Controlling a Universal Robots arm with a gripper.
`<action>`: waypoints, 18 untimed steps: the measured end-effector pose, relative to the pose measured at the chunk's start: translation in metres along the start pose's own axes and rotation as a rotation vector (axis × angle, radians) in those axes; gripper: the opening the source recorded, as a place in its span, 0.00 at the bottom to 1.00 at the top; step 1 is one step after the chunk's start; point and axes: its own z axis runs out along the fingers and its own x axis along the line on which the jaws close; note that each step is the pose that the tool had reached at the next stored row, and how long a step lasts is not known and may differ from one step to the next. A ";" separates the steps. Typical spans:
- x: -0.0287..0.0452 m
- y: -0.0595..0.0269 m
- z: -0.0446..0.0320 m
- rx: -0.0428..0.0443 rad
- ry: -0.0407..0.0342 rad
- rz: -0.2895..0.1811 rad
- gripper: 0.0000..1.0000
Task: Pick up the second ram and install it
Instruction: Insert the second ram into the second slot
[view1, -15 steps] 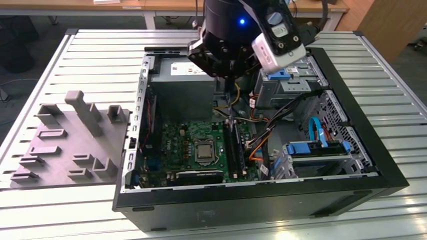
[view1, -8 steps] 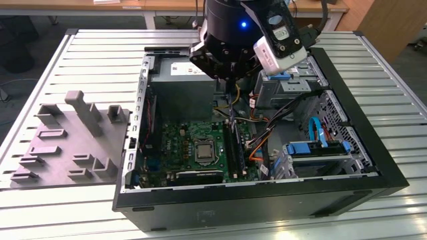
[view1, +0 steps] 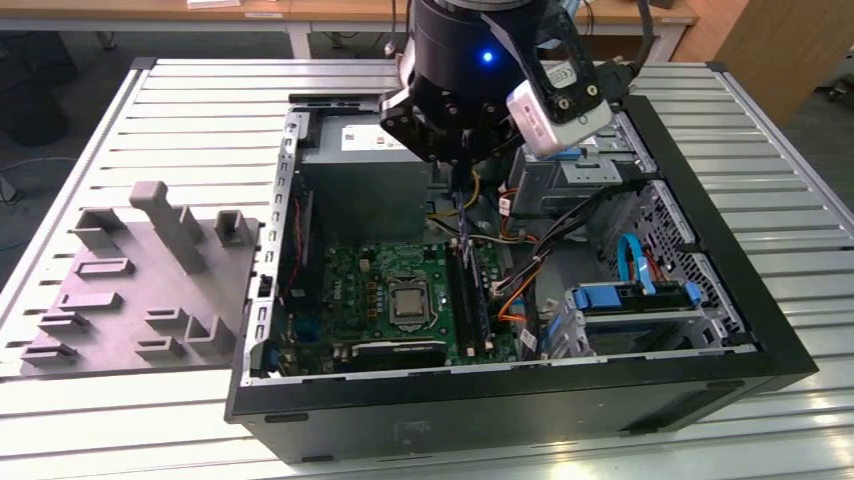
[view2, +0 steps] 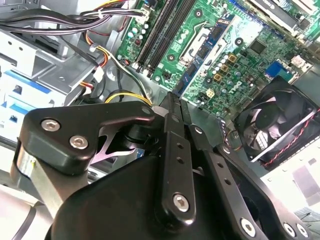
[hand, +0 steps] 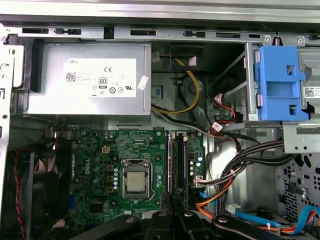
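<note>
Starting at the exterior view's left, the grey moulded tray (view1: 147, 290) lies by that edge of the slatted tabletop (view1: 747, 140). The open computer case (view1: 534, 400) takes the middle. Inside it I see the motherboard (view1: 360, 290), and beside its processor the long black memory sockets (view1: 467, 300). The hand (view1: 461, 160) hangs over the case above them, not yet down at socket level. In the second wrist view the fingers (view2: 175, 165) are drawn close together. At their tips they pinch a thin dark strip seen edge-on, which I take to be the second ram (view2: 176, 104). It is carried in the air, touching nothing on the board. As I judge it, this step goes well if the stick stays parallel to the free socket and centred over it. It should go down straight and be pressed evenly, so neither end seats first. To the right the bundle of cables (view1: 527, 285) lies just beside the sockets, and I'd keep the hand's outer links off it. The blue drive caddy (view1: 634, 300) beyond them is well apart and is no concern.
</note>
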 end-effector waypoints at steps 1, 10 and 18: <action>-0.0001 0.0000 0.0006 0.0000 0.0000 0.000 0.12; -0.0013 -0.0006 0.0060 0.0000 0.0002 -0.001 0.12; -0.0039 -0.0009 0.0094 -0.0001 0.0001 -0.002 0.12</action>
